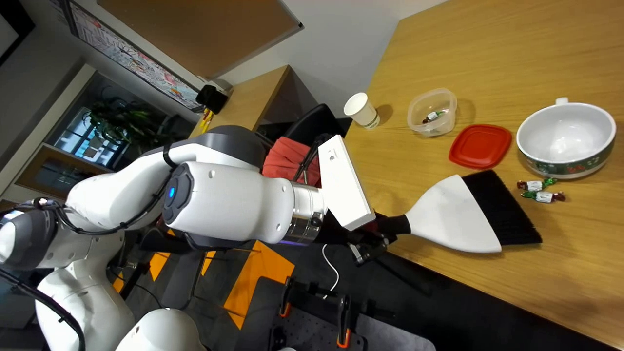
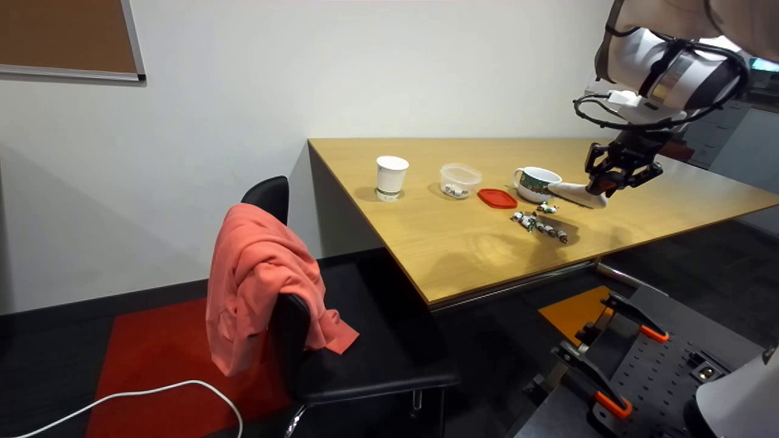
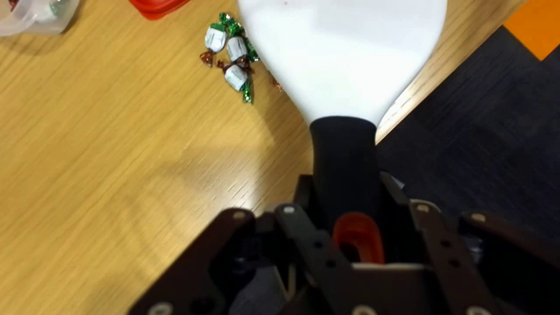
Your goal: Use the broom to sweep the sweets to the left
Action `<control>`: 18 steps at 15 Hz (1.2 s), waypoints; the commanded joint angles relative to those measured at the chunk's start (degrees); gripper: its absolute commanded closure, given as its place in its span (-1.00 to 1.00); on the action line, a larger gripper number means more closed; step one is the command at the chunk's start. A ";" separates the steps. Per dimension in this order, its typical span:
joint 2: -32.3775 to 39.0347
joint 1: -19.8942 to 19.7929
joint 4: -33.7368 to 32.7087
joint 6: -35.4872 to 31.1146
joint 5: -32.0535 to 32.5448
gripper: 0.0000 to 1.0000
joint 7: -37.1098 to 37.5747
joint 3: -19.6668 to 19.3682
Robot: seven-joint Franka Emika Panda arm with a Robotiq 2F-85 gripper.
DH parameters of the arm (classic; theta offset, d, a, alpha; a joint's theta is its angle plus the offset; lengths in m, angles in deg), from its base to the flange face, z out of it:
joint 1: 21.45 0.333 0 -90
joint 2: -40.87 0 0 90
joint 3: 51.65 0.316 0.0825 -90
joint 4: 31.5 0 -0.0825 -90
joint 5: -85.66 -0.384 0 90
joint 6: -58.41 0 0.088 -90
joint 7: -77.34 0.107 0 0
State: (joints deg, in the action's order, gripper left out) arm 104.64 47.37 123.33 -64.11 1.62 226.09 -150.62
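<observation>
The black two-fingered gripper (image 3: 348,190) is clamping the broom (image 1: 453,214), a hand brush with a white fan-shaped head, black bristles and a black handle tipped orange-red, by that handle. The white jointed robot arm (image 1: 234,200) behind it is running out of frame in both exterior views. The broom's head is tilting over the pale wooden table (image 1: 487,63), seemingly hovering above its own shadow. The sweets (image 3: 236,78), tiny twist-wrapped pieces in white, green and brown, are lying on the wood just beside the head, in a loose cluster near the round white bowl (image 1: 568,141) with a handle and a green patterned band. A flat red plastic lid (image 1: 480,146) is lying just beside the bowl, a clear plastic tub (image 1: 429,102) is holding more sweets, and a white paper cup (image 1: 360,109) is standing near the table's edge. Beyond, a white wall (image 2: 487,73) is carrying a brown corkboard (image 2: 67,36), and a coral-pink garment (image 2: 268,267) is draping a black chair (image 2: 377,365) on a dark floor (image 2: 48,347) with red and orange patches. The wrappers and the cup's band are bearing marks too small to read. In the wrist view the top edge is cutting off the lid, the tub and the bristles, and the white head is partly hiding some sweets, so I cannot count them.
</observation>
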 commanded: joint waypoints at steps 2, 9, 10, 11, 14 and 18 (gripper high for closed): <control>2.82 -5.22 -1.49 3.04 -0.96 0.71 1.02 -1.56; -2.57 -17.51 -7.97 2.71 -1.99 0.71 1.02 2.55; -3.05 -19.43 -9.18 2.94 -1.56 0.71 1.02 3.65; -3.85 -20.81 -10.14 3.26 -0.85 0.71 1.02 4.42; -0.17 -25.53 -13.39 9.28 -2.57 0.71 1.02 6.27; 0.36 -28.80 -16.89 13.99 -3.24 0.71 1.02 7.50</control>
State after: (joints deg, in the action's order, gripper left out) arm 104.54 20.80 109.46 -53.62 -0.64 226.09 -143.25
